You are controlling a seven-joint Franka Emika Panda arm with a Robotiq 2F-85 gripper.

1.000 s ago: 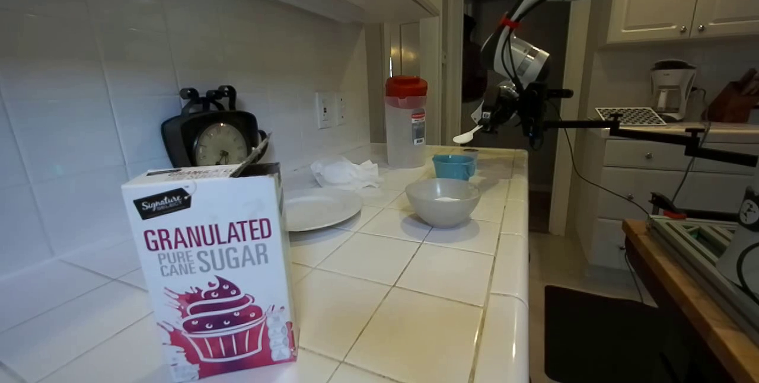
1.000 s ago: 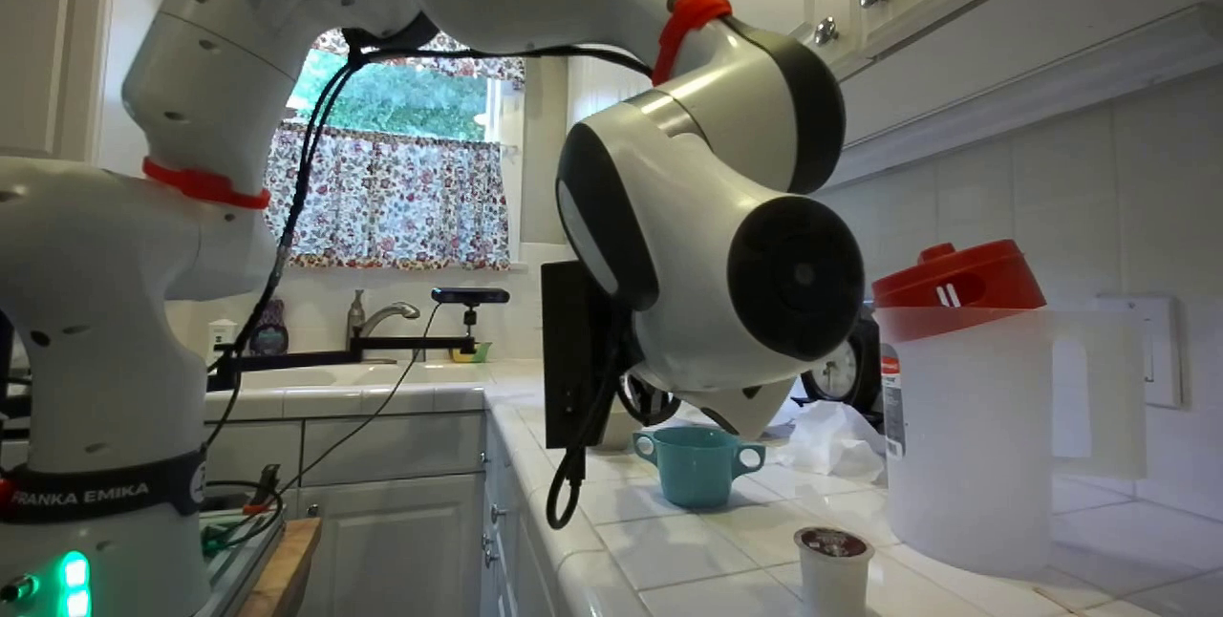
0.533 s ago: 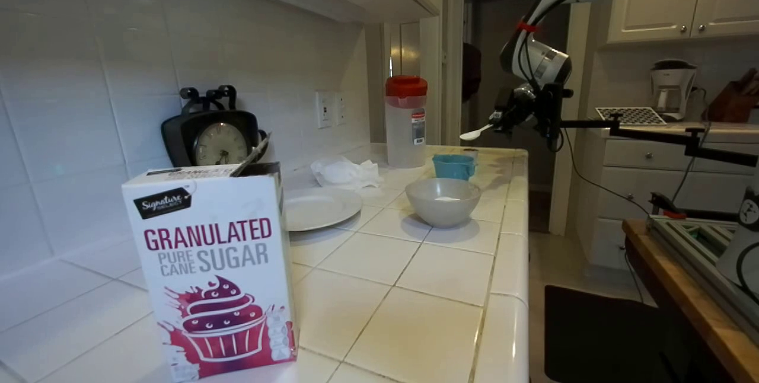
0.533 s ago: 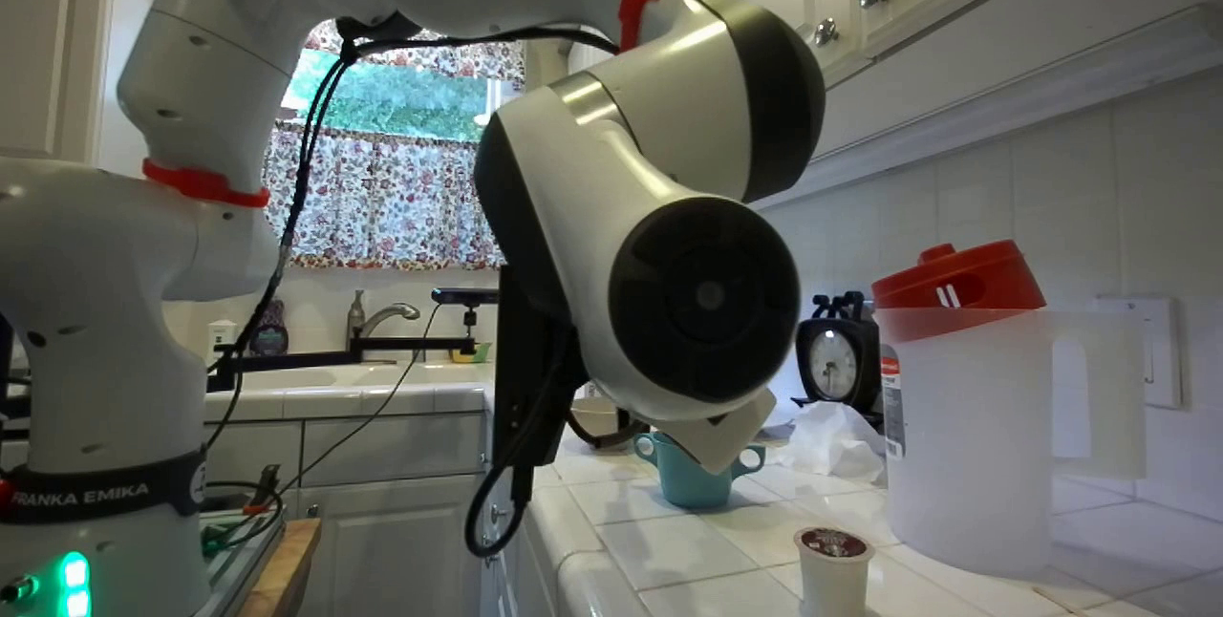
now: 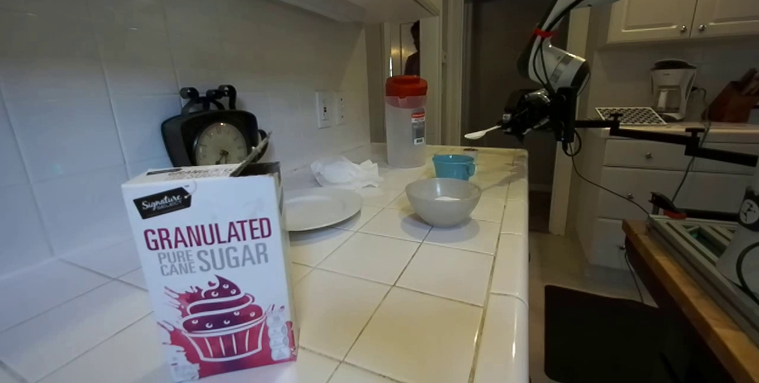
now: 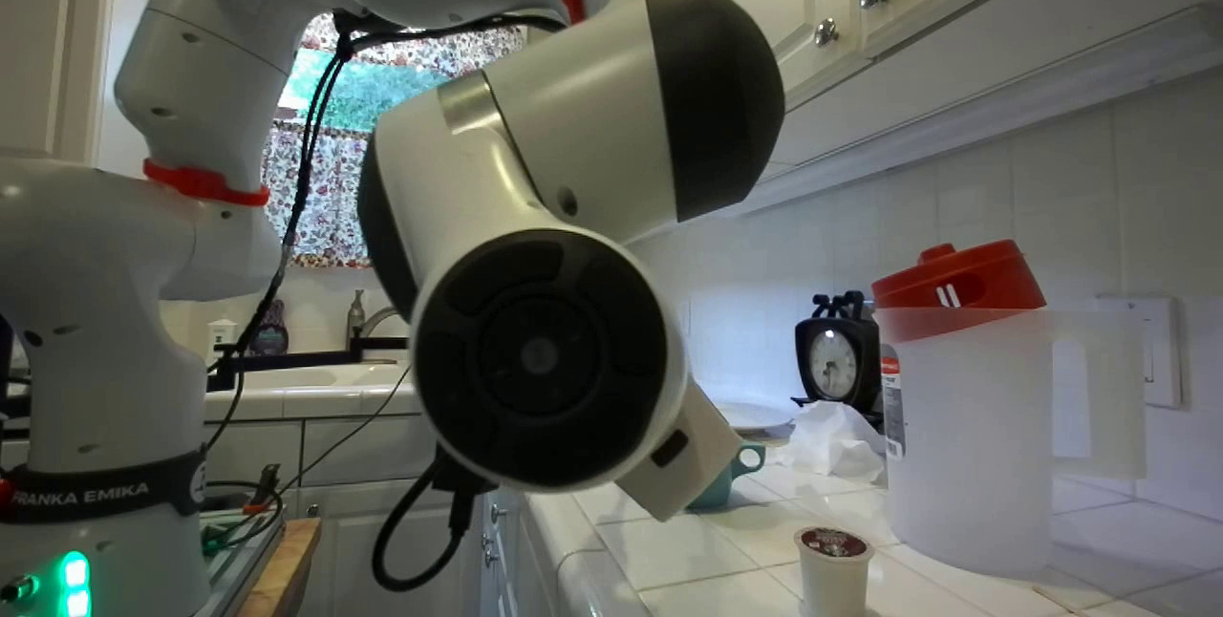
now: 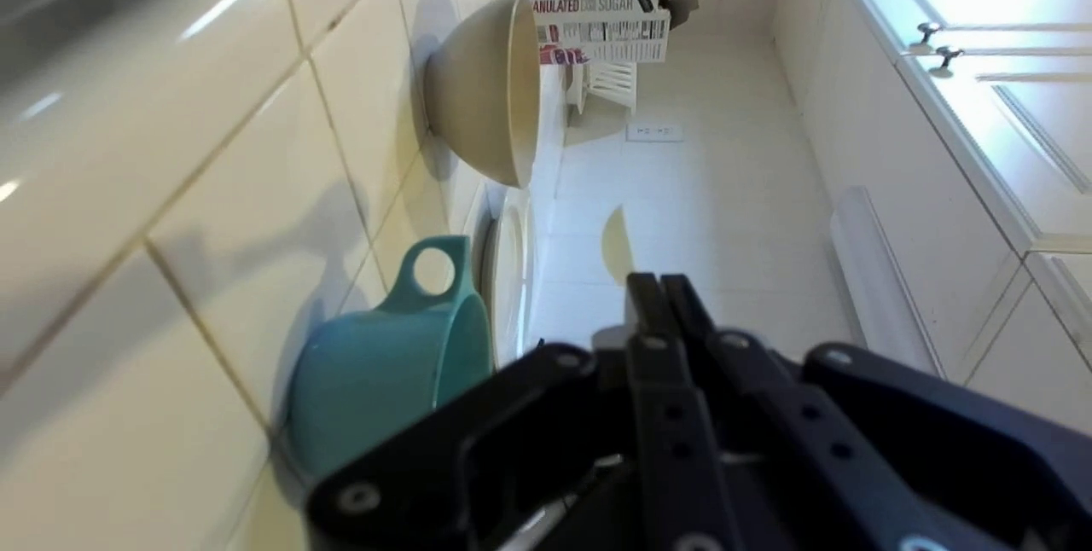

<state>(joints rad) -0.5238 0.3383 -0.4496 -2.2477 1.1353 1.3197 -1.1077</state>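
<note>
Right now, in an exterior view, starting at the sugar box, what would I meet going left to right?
Sugar box → plate → red-lidded pitcher → teal cup → white spoon → claw → coffee maker → knife block.

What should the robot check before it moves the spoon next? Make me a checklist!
1. Spoon held by the gripper: ok, the jaws are shut on it.
2. Spoon clear of the blue cup and the bowl: ok, it touches neither.
3. Cup and bowl upright: ok, both stand on the counter.
4. Spoon level: not ok, it looks tilted, tip lower.
5. Spoon empty: cannot tell, too small to see.
6. Sugar box closed: not ok, its top is open.
</note>
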